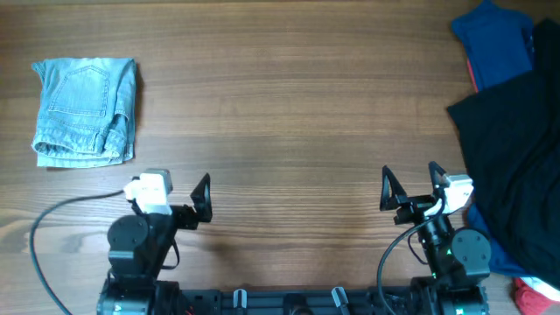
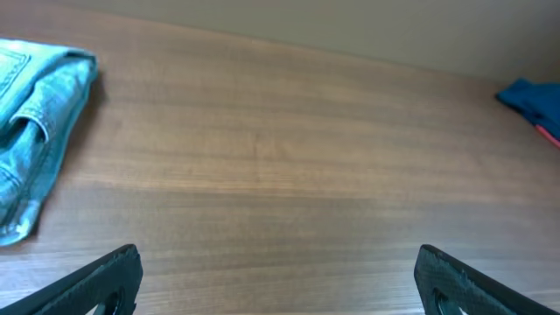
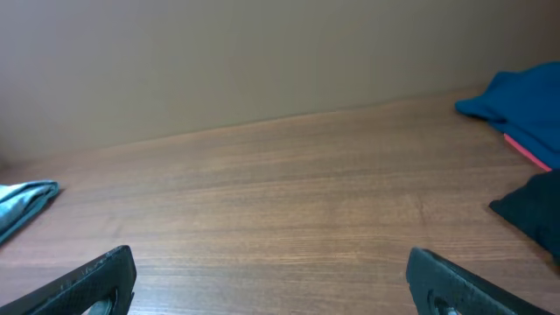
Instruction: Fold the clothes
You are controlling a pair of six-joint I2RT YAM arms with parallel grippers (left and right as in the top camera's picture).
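Note:
The black garment (image 1: 516, 166) lies crumpled in a heap at the right edge of the table, on top of other cloths. Its edge shows at the right of the right wrist view (image 3: 535, 214). My left gripper (image 1: 175, 196) is open and empty near the front edge, left of centre; its fingers show wide apart over bare wood in the left wrist view (image 2: 278, 282). My right gripper (image 1: 411, 185) is open and empty near the front edge, just left of the black garment; it also shows in the right wrist view (image 3: 271, 280).
A folded light-blue denim piece (image 1: 85, 109) lies at the far left and shows in the left wrist view (image 2: 35, 131). A royal-blue cloth (image 1: 494, 39) lies at the back right beside the black garment. Something red (image 1: 529, 297) peeks out at the front right corner.

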